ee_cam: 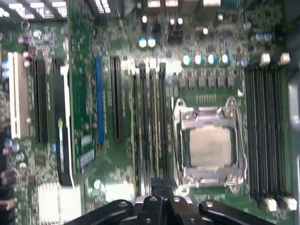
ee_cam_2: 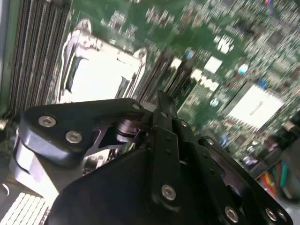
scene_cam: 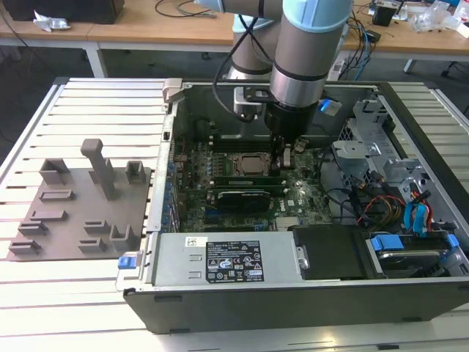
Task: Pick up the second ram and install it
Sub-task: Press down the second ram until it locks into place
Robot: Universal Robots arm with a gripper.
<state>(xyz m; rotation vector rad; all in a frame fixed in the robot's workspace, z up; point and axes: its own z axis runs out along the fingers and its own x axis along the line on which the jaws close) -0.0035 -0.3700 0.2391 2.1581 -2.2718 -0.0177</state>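
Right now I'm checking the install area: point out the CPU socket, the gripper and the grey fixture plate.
CPU socket (ee_cam: 209, 146), first wrist view, centre.
gripper (scene_cam: 280, 163), exterior view, tip.
grey fixture plate (scene_cam: 69, 214), exterior view, flat base.

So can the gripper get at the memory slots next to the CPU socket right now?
Probably yes. The gripper is down inside the open case, beside the CPU socket over the memory slots, and nothing visibly blocks them.

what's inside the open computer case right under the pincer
The green motherboard with its CPU socket and RAM slots beside it. The arm covers whatever lies directly beneath the pincer.
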